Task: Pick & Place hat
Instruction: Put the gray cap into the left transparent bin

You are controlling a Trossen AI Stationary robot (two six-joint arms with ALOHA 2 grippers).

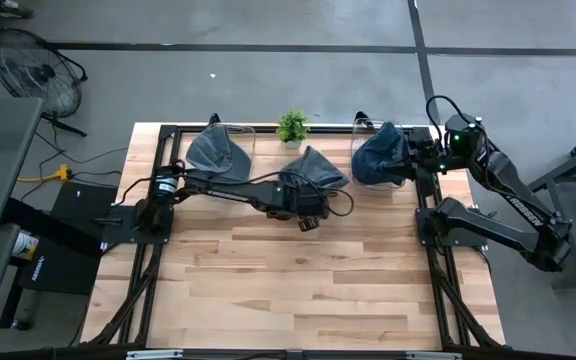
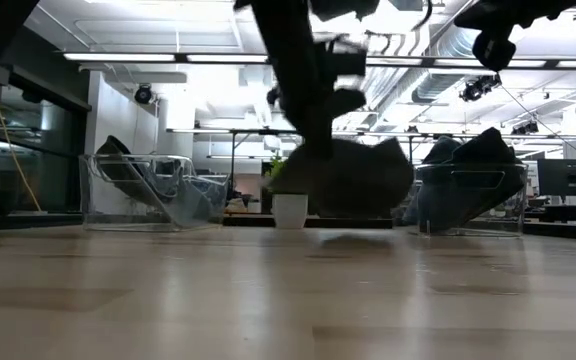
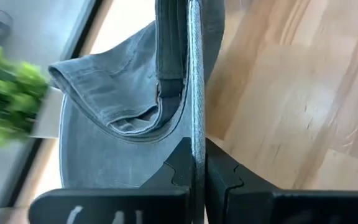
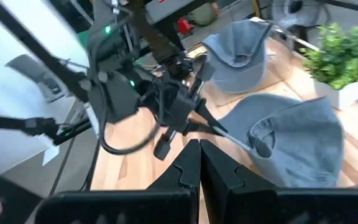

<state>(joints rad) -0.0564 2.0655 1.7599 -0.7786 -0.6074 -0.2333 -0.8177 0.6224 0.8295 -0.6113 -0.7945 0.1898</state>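
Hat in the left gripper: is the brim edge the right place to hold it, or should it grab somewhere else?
The brim is probably right. The left gripper is shut on the hat at its thin, stiff brim edge, which fits flat between the fingers, and the soft crown hangs free beside the plant. Coming in edge-on along the brim suits that shape; the crown would likely bunch.

Dark jointed arms [image 1: 238,188], black cables, green lights

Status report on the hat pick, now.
Left gripper shut on hat, holding it off the table beside the plant. Right gripper shut, empty, over the right bin. Nothing in the way.
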